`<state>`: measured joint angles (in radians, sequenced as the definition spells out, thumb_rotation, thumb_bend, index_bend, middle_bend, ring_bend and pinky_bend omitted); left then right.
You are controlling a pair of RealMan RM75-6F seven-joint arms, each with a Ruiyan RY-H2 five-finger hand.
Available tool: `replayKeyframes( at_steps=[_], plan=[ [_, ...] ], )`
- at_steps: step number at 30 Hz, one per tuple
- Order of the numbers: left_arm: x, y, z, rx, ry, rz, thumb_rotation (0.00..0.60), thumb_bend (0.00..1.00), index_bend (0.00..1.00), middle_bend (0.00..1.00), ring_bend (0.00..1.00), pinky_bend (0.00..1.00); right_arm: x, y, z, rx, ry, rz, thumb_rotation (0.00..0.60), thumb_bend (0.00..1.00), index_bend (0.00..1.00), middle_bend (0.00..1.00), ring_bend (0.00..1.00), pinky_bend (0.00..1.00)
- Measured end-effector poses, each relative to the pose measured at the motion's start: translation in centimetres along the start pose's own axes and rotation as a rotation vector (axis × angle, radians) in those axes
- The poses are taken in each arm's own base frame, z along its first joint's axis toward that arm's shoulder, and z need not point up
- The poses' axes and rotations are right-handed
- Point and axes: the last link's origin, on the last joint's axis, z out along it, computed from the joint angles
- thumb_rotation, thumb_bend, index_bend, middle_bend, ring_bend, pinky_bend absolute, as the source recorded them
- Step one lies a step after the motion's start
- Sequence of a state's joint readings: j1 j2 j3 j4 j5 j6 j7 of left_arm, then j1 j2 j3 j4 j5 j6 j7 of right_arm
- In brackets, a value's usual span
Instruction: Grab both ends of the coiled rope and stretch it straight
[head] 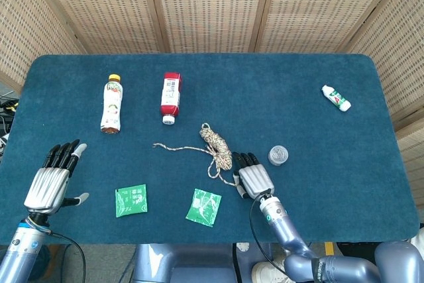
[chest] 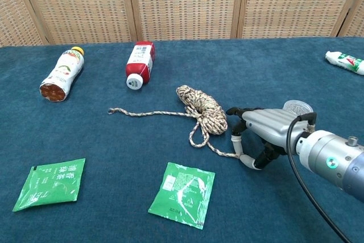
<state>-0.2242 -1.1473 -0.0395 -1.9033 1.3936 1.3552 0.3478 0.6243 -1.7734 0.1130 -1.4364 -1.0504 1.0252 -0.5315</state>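
So I've got the right hand (chest: 259,135) parked down on the table (head: 318,130) right at the near end of the rope (chest: 200,111), fingers curled over with the thumb tucked under, and the loose tail runs straight into that pinch. From the chest view it looks like the tail is between thumb and a fingertip, but the strand is thin and partly hidden there, so I honestly can't tell if I've got it or am just touching it. The coil itself sits mid-table, just left of that hand, with its other end trailing out leftward toward the bottles, which is why the left hand has to go that way next I reckon. The left hand (head: 52,178) is well apart at the near left edge, fingers spread, holding nothing. The green packets (chest: 182,193) near the front and the little round cap (head: 278,155) just beside my right hand are close enough that I'd watch for dragging them when pulling the rope straight.
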Motion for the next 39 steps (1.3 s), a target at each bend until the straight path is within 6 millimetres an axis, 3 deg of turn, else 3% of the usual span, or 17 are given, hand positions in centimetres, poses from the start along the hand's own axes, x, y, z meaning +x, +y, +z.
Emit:
replayKeyframes(
  at_steps=[7,19,22,24,26,32,39],
  plan=[
    [-0.1,0.0,0.1,0.000,-0.004,0.001,0.600,0.00,0.00,0.00,0.00,0.00,0.0,-0.1,0.1,0.004,0.010,-0.009,0.600,0.46,0.65,0.00,0.00,0.00],
    [-0.6,0.2,1.2,0.001,-0.030,0.004,0.600,0.00,0.00,0.00,0.00,0.00,1.1,0.3,-0.1,0.019,0.094,-0.021,0.600,0.46,0.68,0.00,0.00,0.00],
    [-0.8,0.6,2.5,-0.014,-0.032,0.006,0.600,0.00,0.00,0.00,0.00,0.00,1.1,0.3,-0.1,0.026,0.097,-0.029,0.600,0.46,0.68,0.00,0.00,0.00],
    [-0.8,1.2,3.9,-0.030,-0.031,0.010,0.600,0.00,0.05,0.00,0.00,0.00,1.1,0.4,-0.1,0.029,0.098,-0.033,0.600,0.46,0.68,0.00,0.00,0.00],
    [-0.9,2.1,5.4,-0.050,-0.024,0.010,0.600,0.00,0.19,0.00,0.00,0.00,1.1,0.4,-0.1,0.030,0.098,-0.034,0.600,0.46,0.68,0.00,0.00,0.00],
    [-1.8,5.8,9.9,-0.120,-0.004,0.020,0.600,0.04,0.43,0.00,0.00,0.00,1.1,0.4,-0.1,0.039,0.096,-0.035,0.600,0.46,0.69,0.00,0.00,0.00],
    [-4.3,9.6,14.5,-0.117,-0.013,0.043,0.600,0.16,0.48,0.00,0.00,0.00,0.9,0.4,-0.1,0.048,0.084,-0.031,0.600,0.46,0.69,0.00,0.00,0.00]
  ],
)
